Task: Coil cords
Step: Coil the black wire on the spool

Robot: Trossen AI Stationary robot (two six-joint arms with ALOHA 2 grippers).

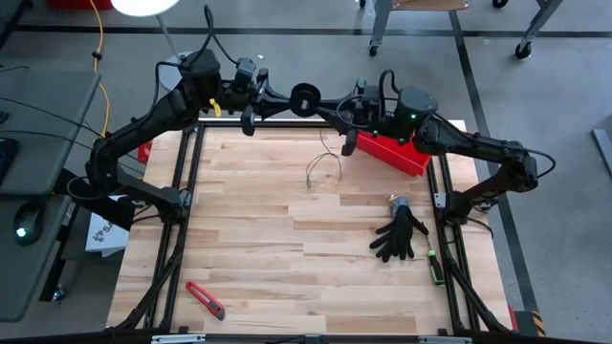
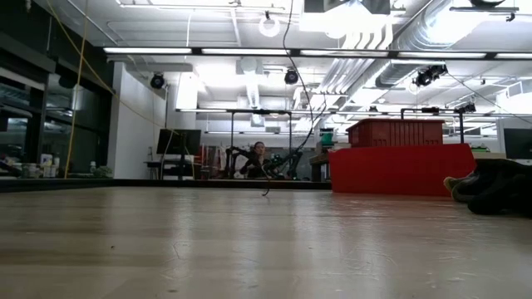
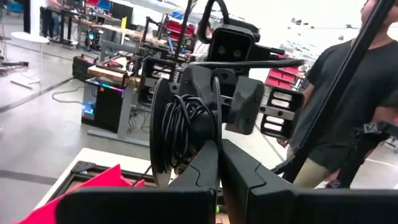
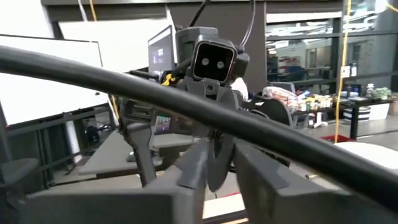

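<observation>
The small round black spool (image 1: 304,98) hangs in the air over the table's far edge, between my two grippers. Turns of the thin dark cord (image 3: 180,127) are wound on it. The free cord (image 1: 323,164) drops slack from the spool and ends in a loose loop lying on the wood (image 2: 266,189). My left gripper (image 1: 290,97) reaches in from the left and is shut on the spool. My right gripper (image 1: 320,101) comes level from the right. Its fingers (image 4: 193,168) stand apart on either side of the spool's thin rim (image 4: 214,158). My left gripper (image 3: 219,158) pinches one flange of the spool at its rim (image 3: 214,134) between its two fingers. The fingers come in level from the table's left. The spool stands on edge, lifted clear of the table, and the cord hangs slack below it. My right gripper: whether its parted fingers touch the spool I cannot tell.
A red bin (image 1: 387,153) stands at the far right, close under my right arm. A black glove (image 1: 400,237) and a small grey object (image 1: 399,204) lie at the right. A red-handled tool (image 1: 205,299) lies near left. A person (image 3: 348,106) stands beyond the table.
</observation>
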